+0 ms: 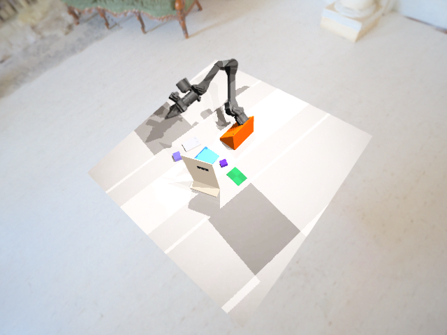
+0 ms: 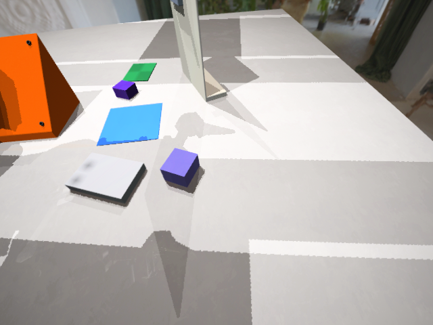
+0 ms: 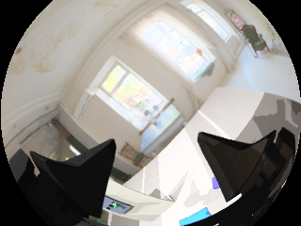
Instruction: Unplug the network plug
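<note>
The cream upright panel stands on the table. Its grey socket shows low in the wrist view, with a small dark-and-white shape and a green spot in it. The plug and its tab are too small to tell apart there. A flat blue square lies in front of the panel, and a smaller flat green square lies beyond it. My gripper is open and empty, raised above the table and well away from the panel.
A dark purple block lies between the blue and green squares. A lighter violet block and a white slab lie on the blue square's other side. An orange wedge stands at the arm's base.
</note>
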You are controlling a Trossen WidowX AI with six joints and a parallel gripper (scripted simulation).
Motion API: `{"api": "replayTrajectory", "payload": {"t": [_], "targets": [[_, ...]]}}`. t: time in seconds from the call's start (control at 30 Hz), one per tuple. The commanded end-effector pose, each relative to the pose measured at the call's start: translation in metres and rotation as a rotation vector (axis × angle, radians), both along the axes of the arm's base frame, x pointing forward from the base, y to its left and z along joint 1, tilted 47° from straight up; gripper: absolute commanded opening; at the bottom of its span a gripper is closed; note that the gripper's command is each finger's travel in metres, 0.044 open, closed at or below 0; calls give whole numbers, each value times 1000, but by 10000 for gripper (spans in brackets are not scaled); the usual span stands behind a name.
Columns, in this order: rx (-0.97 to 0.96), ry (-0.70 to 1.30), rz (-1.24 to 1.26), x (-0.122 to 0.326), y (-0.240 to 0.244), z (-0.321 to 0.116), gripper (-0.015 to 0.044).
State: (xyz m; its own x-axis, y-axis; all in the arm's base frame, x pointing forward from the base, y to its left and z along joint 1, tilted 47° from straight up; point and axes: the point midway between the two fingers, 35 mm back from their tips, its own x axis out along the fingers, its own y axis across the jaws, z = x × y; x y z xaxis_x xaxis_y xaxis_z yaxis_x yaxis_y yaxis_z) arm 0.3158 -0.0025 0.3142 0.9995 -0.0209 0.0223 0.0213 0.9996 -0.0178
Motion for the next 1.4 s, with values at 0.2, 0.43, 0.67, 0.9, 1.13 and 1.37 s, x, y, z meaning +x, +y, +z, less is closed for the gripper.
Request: {"api": "replayTrajectory", "payload": {"t": [0.2,0.43,0.67,0.9,1.13,1.37], "targets": [[132,89,81,6,16,-45,216],[306,218,166,4,36,-103,156],[484,363,228,-10,56,-159,156],[663,521,266,-33,73,-210,156],[752,604,275,-49,81,-234,156],[752,604,275,-45,82,-234,156]]}}
